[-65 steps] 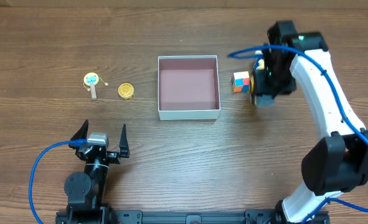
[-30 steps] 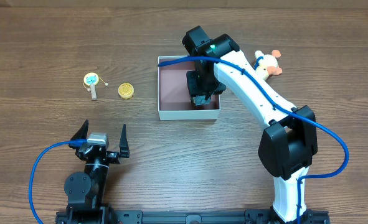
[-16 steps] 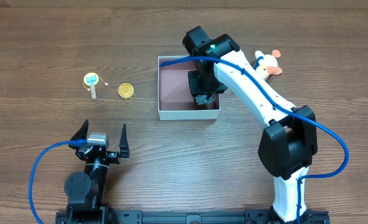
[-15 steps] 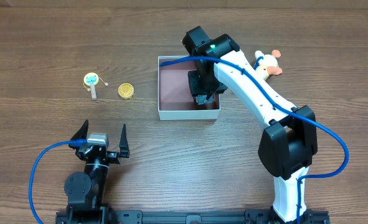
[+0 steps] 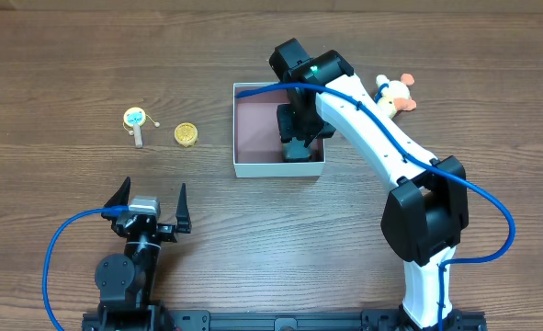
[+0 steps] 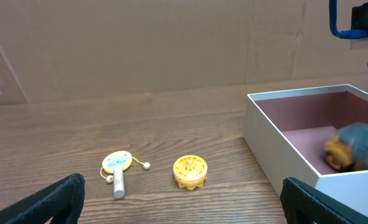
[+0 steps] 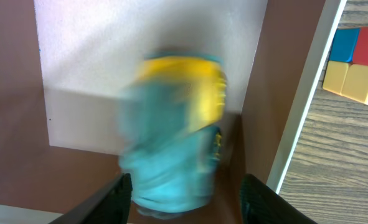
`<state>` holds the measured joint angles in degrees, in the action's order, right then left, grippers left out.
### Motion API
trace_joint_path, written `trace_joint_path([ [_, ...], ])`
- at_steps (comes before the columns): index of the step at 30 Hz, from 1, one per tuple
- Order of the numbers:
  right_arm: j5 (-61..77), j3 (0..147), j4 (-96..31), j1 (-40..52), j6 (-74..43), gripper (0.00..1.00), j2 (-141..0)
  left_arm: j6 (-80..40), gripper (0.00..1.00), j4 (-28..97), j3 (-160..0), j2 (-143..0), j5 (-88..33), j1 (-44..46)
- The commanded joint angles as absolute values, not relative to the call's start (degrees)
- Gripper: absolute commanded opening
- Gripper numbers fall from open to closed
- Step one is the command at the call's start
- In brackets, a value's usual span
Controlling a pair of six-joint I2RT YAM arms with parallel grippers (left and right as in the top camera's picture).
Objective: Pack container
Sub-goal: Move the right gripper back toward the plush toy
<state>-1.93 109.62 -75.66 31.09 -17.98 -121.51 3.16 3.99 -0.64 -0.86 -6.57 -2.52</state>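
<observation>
The container (image 5: pixel 253 167) is a square white-walled box with a dusky pink inside, at the table's middle. It also shows in the left wrist view (image 6: pixel 282 152) and the right wrist view (image 7: pixel 308 99). My right gripper (image 5: pixel 299 144) hangs over its right front corner, jaws wide apart (image 7: pixel 187 199). A teal and yellow toy (image 7: pixel 171 130) is blurred between the jaws, over the pink floor, and shows inside the box (image 6: pixel 352 146). My left gripper (image 5: pixel 152 195) is open and empty near the front edge (image 6: pixel 184 208).
A yellow round toy (image 5: pixel 187 134) (image 6: pixel 190 170) and a small rattle drum with a wooden handle (image 5: pixel 136 122) (image 6: pixel 117 171) lie left of the container. A pink and white plush (image 5: pixel 395 94) lies to its right. A coloured cube (image 7: pixel 358 62) sits just outside the right wall.
The right arm has swung from beside the cube to over the container's right front corner. In the last half second its jaws have spread, and the toy is blurred in motion.
</observation>
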Motion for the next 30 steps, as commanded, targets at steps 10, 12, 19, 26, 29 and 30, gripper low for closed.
trace_joint_path([
  [10,-2.9,113.6,-75.5,28.9,-18.3,0.67,-120.7,2.6,1.00,3.9,-0.3,-0.4,-6.0,-3.0],
  [12,-2.9,116.7,-77.1,27.6,-18.3,0.68,-120.7,2.6,1.00,3.9,-0.3,-0.4,-6.0,-3.0],
  [19,-2.9,131.5,-87.9,17.5,-14.5,0.77,-120.7,2.6,1.00,3.9,-0.3,-0.4,-6.0,-3.0],
  [26,-3.0,128.0,-93.4,9.4,-5.3,0.86,-122.6,2.6,1.00,3.9,-0.3,-0.4,-6.0,-3.0],
  [29,-2.7,127.7,-93.1,8.3,-3.9,0.87,-124.0,2.6,1.00,3.9,-0.3,-0.4,-6.0,-3.0],
  [30,-2.7,127.7,-93.0,8.2,-3.4,0.87,-124.5,2.6,1.00,3.9,-0.3,-0.4,-6.0,-3.0],
])
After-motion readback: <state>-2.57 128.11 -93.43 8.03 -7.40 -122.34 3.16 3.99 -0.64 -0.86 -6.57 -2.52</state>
